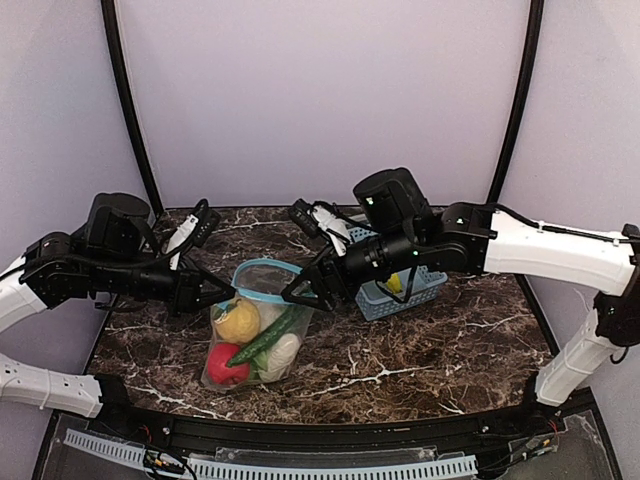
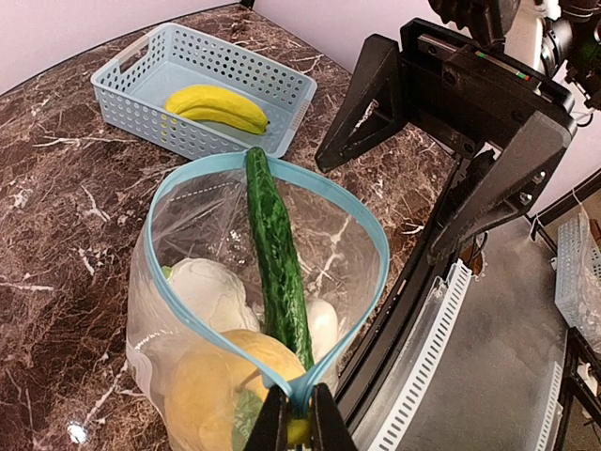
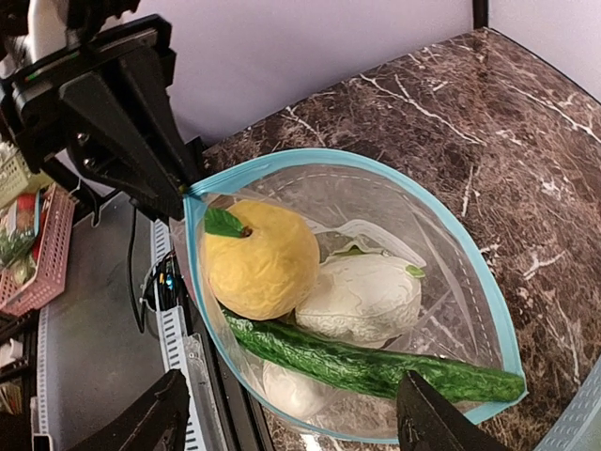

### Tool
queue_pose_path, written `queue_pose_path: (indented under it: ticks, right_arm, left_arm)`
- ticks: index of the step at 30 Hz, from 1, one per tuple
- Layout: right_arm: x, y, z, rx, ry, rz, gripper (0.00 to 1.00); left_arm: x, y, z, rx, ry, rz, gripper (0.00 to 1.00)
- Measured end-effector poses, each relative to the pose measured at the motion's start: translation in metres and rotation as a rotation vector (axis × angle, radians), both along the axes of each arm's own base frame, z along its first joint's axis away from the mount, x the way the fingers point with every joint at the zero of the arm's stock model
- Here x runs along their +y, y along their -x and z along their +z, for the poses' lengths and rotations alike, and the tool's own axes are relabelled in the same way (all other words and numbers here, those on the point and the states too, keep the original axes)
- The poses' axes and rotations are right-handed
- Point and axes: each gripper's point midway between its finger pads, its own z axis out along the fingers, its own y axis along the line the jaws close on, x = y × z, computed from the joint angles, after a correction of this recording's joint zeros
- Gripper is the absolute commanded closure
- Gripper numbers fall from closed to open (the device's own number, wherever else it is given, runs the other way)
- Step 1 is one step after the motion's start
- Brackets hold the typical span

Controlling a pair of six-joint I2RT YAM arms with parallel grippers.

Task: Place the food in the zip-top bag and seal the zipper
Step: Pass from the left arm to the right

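Observation:
The clear zip-top bag [image 1: 250, 335] lies at mid-table with its mouth wide open. My left gripper [image 2: 299, 423] is shut on one end of the teal zipper [image 2: 366, 235], at the bag's left in the top view [image 1: 226, 294]. Inside are an orange [image 3: 263, 258], a white cauliflower [image 3: 366, 296], a red apple [image 1: 226, 365] and a green cucumber [image 3: 376, 366]. The cucumber's tip sticks out over the rim [image 2: 255, 160]. My right gripper [image 3: 296, 423] is open and empty, just above the mouth's other end [image 1: 297, 293]. A yellow banana [image 2: 218, 106] lies in the basket.
The light blue lattice basket [image 2: 141, 66] stands just behind and right of the bag, partly under my right arm [image 1: 420, 250]. The table's front edge and a black rail [image 1: 320, 435] run close below the bag.

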Motion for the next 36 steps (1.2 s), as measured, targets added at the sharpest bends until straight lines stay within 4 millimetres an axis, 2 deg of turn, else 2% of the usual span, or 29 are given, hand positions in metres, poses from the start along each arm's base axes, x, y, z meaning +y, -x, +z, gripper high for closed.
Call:
queue_pose_path:
  ticks: [5, 9, 11, 15, 22, 32, 36]
  right_arm:
    - [0.011, 0.002, -0.005, -0.060, 0.003, 0.087, 0.26]
    - [0.023, 0.001, -0.012, -0.095, 0.024, 0.148, 0.40]
    - [0.027, 0.003, -0.016, -0.094, 0.030, 0.176, 0.55]
    - [0.029, 0.010, -0.022, -0.082, 0.039, 0.230, 0.98]
    - [0.023, 0.012, -0.023, -0.087, 0.059, 0.224, 1.00]
    - [-0.013, 0.003, 0.024, -0.189, 0.091, 0.096, 1.00]
    - [-0.019, 0.006, 0.017, -0.192, 0.139, 0.065, 1.00]
  left_arm:
    - [0.001, 0.005, 0.000, 0.011, 0.002, -0.015, 0.99]
    - [0.000, 0.007, 0.000, 0.017, 0.004, -0.026, 0.99]
    - [0.001, 0.007, -0.001, 0.020, 0.000, -0.028, 0.99]
    - [0.003, 0.007, -0.002, 0.022, -0.011, -0.022, 0.99]
    - [0.003, 0.003, -0.002, 0.014, -0.025, -0.008, 0.99]
    - [-0.027, -0.014, 0.015, -0.045, -0.007, -0.063, 0.99]
    - [-0.034, -0.016, 0.010, -0.052, -0.014, -0.094, 0.99]
